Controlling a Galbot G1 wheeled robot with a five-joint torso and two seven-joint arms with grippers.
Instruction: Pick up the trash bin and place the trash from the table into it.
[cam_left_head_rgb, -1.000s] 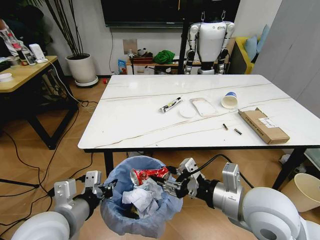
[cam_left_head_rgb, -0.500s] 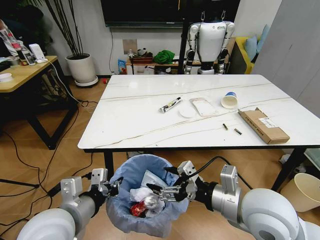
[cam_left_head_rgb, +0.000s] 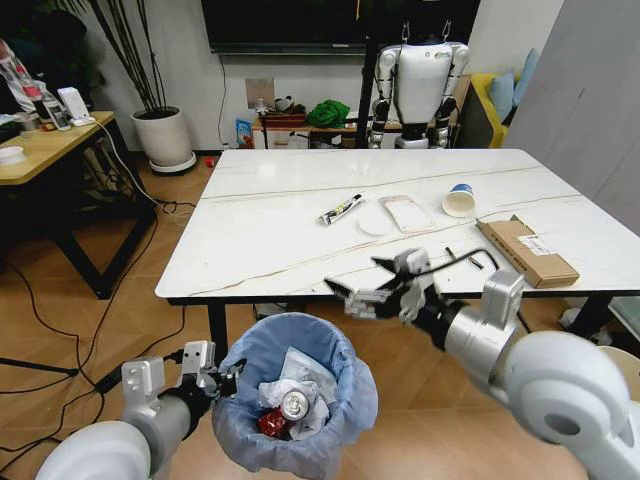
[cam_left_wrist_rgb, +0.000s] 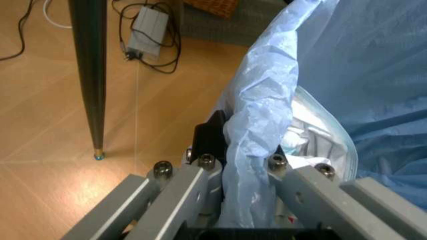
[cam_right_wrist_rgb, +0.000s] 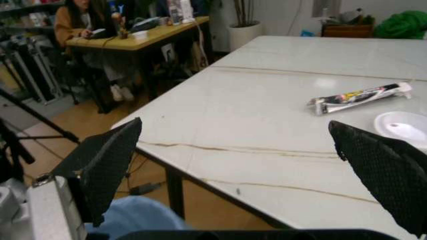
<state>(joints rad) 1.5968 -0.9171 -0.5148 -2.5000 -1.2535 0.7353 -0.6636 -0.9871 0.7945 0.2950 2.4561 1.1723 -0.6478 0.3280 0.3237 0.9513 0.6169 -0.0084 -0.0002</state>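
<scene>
The trash bin (cam_left_head_rgb: 300, 435), lined with a light blue bag (cam_left_wrist_rgb: 267, 115), stands on the floor in front of the table (cam_left_head_rgb: 270, 250). My left gripper (cam_left_head_rgb: 215, 378) (cam_left_wrist_rgb: 250, 165) is shut on its rim. In the bin lie a crushed red can (cam_left_head_rgb: 290, 405) and crumpled white paper (cam_left_head_rgb: 310, 370). My right gripper (cam_left_head_rgb: 375, 285) (cam_right_wrist_rgb: 243, 170) hangs open and empty above the table's front edge. On the table lie a small tube (cam_left_head_rgb: 341, 209) (cam_right_wrist_rgb: 363, 96), a white disc (cam_left_head_rgb: 376, 222), a flat wrapper (cam_left_head_rgb: 407, 213), a blue-rimmed paper cup (cam_left_head_rgb: 459, 200) and a brown cardboard box (cam_left_head_rgb: 527, 251).
Two small dark bits (cam_left_head_rgb: 462, 258) lie near the box. A wooden desk (cam_left_head_rgb: 40, 145) and a white plant pot (cam_left_head_rgb: 165, 135) are at the left, cables trail on the floor, another robot (cam_left_head_rgb: 420, 80) stands behind the table, and a beige bin (cam_left_head_rgb: 605, 380) sits at the right.
My right gripper let the red can drop into the bin, then rose and moved right to the table's front edge. The left gripper kept its hold on the rim.
</scene>
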